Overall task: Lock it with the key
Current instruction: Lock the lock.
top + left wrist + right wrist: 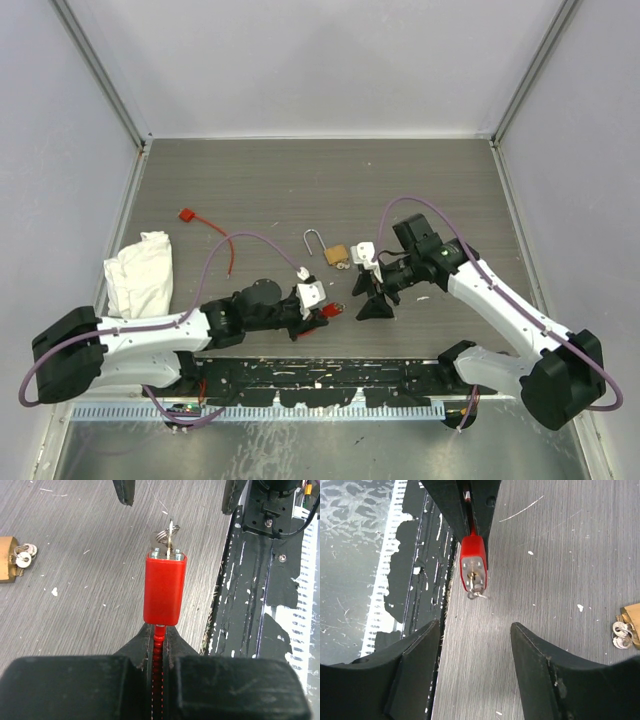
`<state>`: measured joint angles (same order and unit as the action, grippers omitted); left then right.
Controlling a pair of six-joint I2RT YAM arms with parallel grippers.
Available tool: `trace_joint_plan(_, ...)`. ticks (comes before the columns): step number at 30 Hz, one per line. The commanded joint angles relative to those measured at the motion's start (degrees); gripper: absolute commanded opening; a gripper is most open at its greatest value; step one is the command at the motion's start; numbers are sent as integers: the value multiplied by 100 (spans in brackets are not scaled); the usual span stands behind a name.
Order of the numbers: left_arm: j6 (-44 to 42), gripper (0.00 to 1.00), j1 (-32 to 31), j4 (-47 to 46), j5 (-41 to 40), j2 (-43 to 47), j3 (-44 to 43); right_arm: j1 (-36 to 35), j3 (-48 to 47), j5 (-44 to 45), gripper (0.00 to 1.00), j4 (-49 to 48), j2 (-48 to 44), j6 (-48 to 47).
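Cable lock (164, 587) between left gripper (160, 634) and right gripper (475, 630), key (169, 537) in its end. Padlock (336, 255) behind, on table (300, 180). Cloth (140, 270) far left.

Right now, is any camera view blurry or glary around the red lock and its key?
Left wrist view: red lock and key sharp, the left claw nearest the lens soft. Right wrist view: lock crisp, open right claw slightly blurred, glare on the metal ledge. Top external view: even light, soft shadows.
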<state>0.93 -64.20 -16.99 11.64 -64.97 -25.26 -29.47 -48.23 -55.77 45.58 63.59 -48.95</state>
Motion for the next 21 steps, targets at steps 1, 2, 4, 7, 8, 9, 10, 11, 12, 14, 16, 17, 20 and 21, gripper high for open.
trace_joint_plan(1, 107, 0, -40, 94, -292, 436, -184, 177, -314, -309, 65, 112, -185, -6)
trace_joint_plan(2, 116, 0, -39, 142, -329, 509, -177, 217, -311, -338, 65, 128, -204, -7)
trace_joint_plan(4, 132, 0, -39, 246, -391, 628, -164, 284, -310, -387, 66, 135, -238, -6)
trace_joint_plan(7, 231, 0, -40, 283, -534, 834, -86, 356, -274, -418, 68, 134, -269, 11)
trace_joint_plan(8, 284, 0, -39, 258, -589, 908, -46, 375, -275, -431, 68, 128, -276, 23)
trace_joint_plan(9, 345, 0, -39, 214, -647, 970, 4, 391, -268, -423, 69, 112, -282, 56)
trace_joint_plan(10, 388, 0, -39, 170, -687, 1054, 51, 405, -261, -406, 69, 88, -289, 90)
trace_joint_plan(11, 421, 0, -41, 110, -709, 1122, 108, 420, -267, -398, 70, 77, -294, 108)
trace_joint_plan(12, 457, 0, -42, 67, -736, 1172, 149, 420, -266, -382, 71, 74, -295, 121)
trace_joint_plan(14, 529, 0, -40, 15, -773, 1282, 214, 430, -275, -339, 71, 50, -282, 145)
trace_joint_plan(16, 588, 0, -39, 71, -769, 1372, 216, 433, -304, -309, 72, 47, -275, 154)
trace_joint_plan(17, 606, 0, -41, 138, -761, 1407, 196, 435, -316, -312, 72, 44, -269, 149)
trace_joint_plan(20, 652, 0, -39, 337, -730, 1521, 118, 440, -368, -310, 72, 48, -253, 156)
trace_joint_plan(21, 656, 0, -39, 390, -725, 1556, 98, 438, -384, -312, 72, 54, -251, 164)
